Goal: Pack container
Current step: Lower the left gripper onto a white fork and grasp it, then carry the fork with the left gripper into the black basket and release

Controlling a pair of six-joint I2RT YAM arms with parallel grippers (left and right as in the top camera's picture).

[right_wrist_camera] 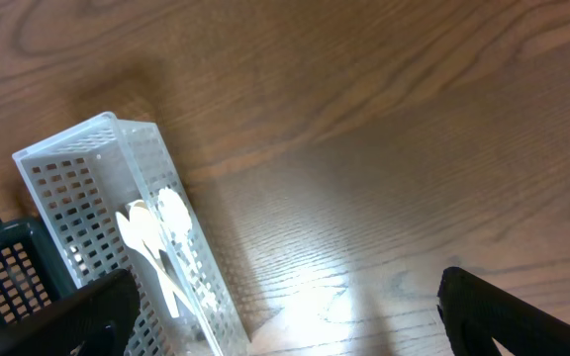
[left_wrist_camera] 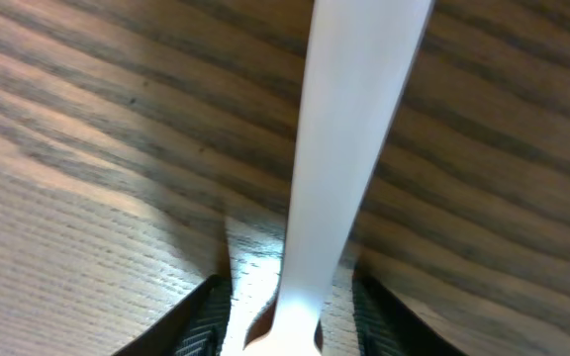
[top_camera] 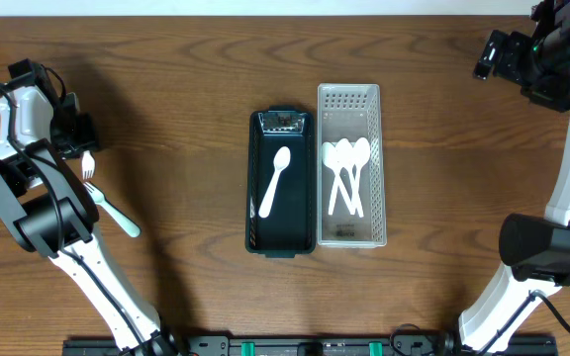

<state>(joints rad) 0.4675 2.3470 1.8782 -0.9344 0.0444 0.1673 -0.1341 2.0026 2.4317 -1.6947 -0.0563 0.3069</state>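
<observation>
Left fingers (left_wrist_camera: 198, 324) closing, one on either side of the fork (left_wrist_camera: 344, 119) handle, bare wood showing in both gaps; no grasp. Left gripper (top_camera: 83, 148) low at the left edge of the table (top_camera: 186, 79), a little toward the far side. Fork lies along that edge, tines toward the near edge. Green utensil (top_camera: 119, 218) slanted just beside the fork's tines, nearer the near edge; it is another fork.

Right fingers (right_wrist_camera: 508, 311) spread wide, nothing between them. Right gripper (top_camera: 486, 56) up by the far right corner.

Dark bin (top_camera: 257, 198) mid-table, long side running far to near. One spoon (top_camera: 275, 183) lies slantwise in it. White bin (top_camera: 374, 129) close against its right side, parallel. Several spoons (top_camera: 347, 173) bunched inside it, bowls toward the far edge.
</observation>
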